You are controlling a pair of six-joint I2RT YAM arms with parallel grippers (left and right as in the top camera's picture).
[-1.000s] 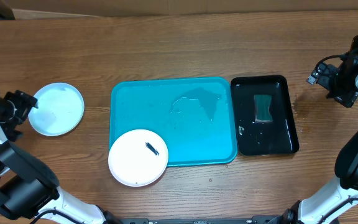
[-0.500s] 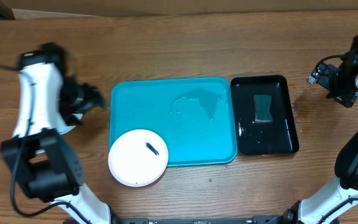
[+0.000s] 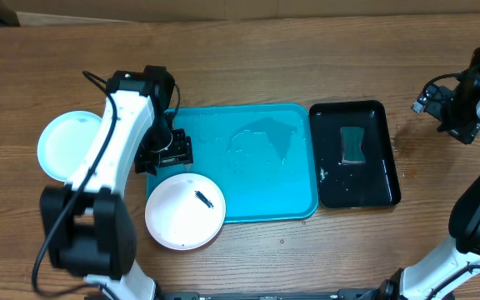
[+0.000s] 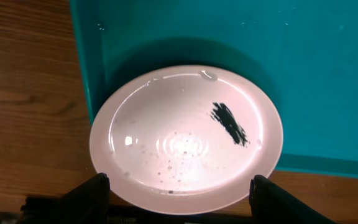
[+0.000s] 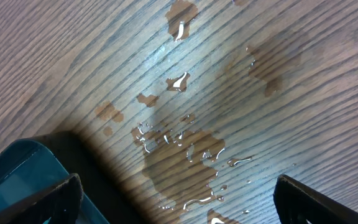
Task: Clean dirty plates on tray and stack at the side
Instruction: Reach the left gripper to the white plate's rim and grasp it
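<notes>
The white plate (image 4: 185,137), a dark smear (image 4: 229,123) inside, rests on the tray's (image 3: 257,192) near-left corner, overhanging the rim. It is probably light, stiff, wet and slippery; pinch the overhanging edge. The left gripper (image 3: 165,156) hovers above, spread and empty; the right gripper (image 5: 178,202) is likewise released.

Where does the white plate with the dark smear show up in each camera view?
Overhead: the white plate sits at lower left, overhanging the lower-left corner of the turquoise tray.
Left wrist: the plate fills the centre of the frame.
Right wrist: not in it.
Shared landmark: the tray corner under the plate.
</notes>
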